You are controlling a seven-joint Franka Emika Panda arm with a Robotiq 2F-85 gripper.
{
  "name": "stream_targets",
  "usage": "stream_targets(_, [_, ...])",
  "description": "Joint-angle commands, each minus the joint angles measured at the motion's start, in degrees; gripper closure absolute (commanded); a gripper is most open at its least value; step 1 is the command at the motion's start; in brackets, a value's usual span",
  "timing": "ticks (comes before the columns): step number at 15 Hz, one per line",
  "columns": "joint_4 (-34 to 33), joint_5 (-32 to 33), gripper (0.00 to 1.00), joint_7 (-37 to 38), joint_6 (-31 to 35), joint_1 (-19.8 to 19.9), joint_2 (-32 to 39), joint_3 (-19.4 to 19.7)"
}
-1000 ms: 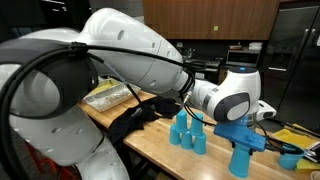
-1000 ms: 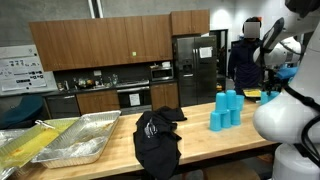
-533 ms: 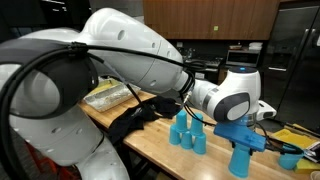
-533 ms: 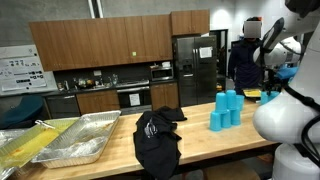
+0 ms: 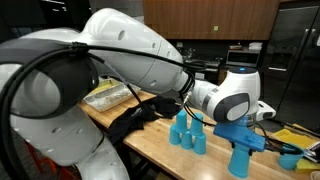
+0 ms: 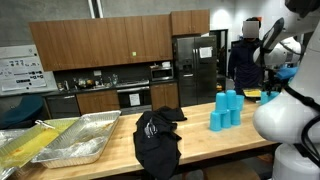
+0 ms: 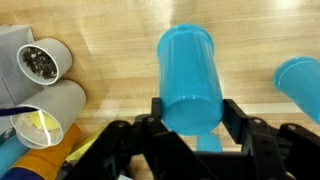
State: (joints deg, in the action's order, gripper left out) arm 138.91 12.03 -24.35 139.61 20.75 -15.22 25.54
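In the wrist view my gripper (image 7: pixel 190 118) is shut on a blue plastic cup (image 7: pixel 187 75), its fingers pressing both sides of the cup's base above the wooden table (image 7: pixel 110 40). In an exterior view the gripper (image 5: pixel 243 150) with the blue cup (image 5: pixel 241 160) hangs at the right, past a group of several blue cups (image 5: pixel 185 130). The same cups (image 6: pixel 227 108) show in the other exterior view, where the gripper is at the right edge beside the arm. Another blue cup (image 7: pixel 300 85) lies at the right edge of the wrist view.
A black cloth (image 6: pixel 156 138) lies mid-table and metal trays (image 6: pixel 85 135) stand at its end. Two grey cylinders (image 7: pixel 45 85) and a yellow object (image 7: pixel 35 130) sit beside the gripper in the wrist view. Kitchen cabinets and a fridge (image 6: pixel 195 65) are behind.
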Motion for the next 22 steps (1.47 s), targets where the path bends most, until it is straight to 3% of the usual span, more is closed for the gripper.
stream_targets(1, [0.7,1.1,0.64,-0.7,1.2,0.3,-0.2,-0.5])
stream_targets(7, [4.2,11.9,0.64,-0.8,11.2,1.6,-0.2,-2.0])
stream_targets(9, [5.6,12.8,0.64,-1.4,14.2,1.2,0.0,-1.7])
stream_targets(16, [6.5,0.2,0.64,4.9,15.4,0.5,1.6,-0.7])
stream_targets(22, [6.1,-1.7,0.64,13.8,20.9,2.7,5.3,-1.3])
